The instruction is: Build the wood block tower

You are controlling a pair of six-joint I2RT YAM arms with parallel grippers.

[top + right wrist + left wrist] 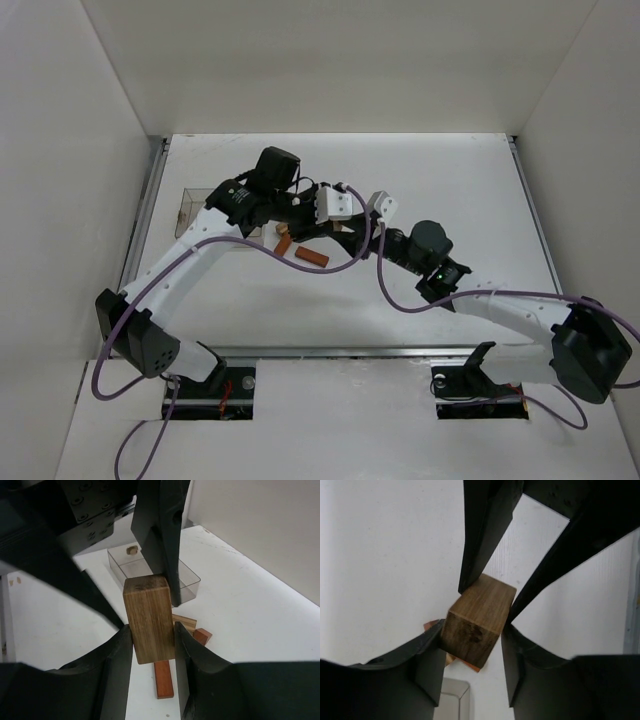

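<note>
Over the bench (450,180), with the clear box (187,580) beyond the claws, a handover is judged to be in hand. The right claw (152,630) is clamped on the lower half of an upright tan block (147,610), seemingly held clear of the bench so that its top is offered. The left claw (472,630) is set about the same block from the opposite side, jaws close against the wood, though whether they press on it cannot be told. Below and just beyond the right claw, a red bar (163,680), a tan piece (184,622) and a red piece (202,636) lie loose and unstacked, so the tower is judged barely begun.
</note>
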